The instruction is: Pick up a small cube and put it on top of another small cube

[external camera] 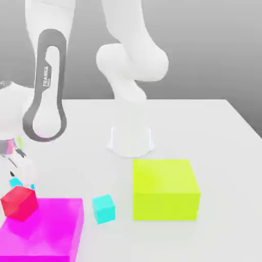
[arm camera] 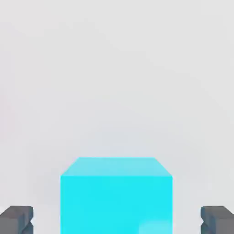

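In the hand view, one small cyan cube sits on the white table between my gripper's dark fingertips, with a gap on each side, so the gripper is open around it. In the exterior view my gripper is low at the left, and a bit of that cyan cube shows behind the red cube. The other small cyan cube stands free on the table, between the magenta slab and the yellow-green block.
The red cube rests tilted on the far corner of the flat magenta slab, close to my gripper. A big yellow-green block stands to the exterior view's right. The arm's white base is behind.
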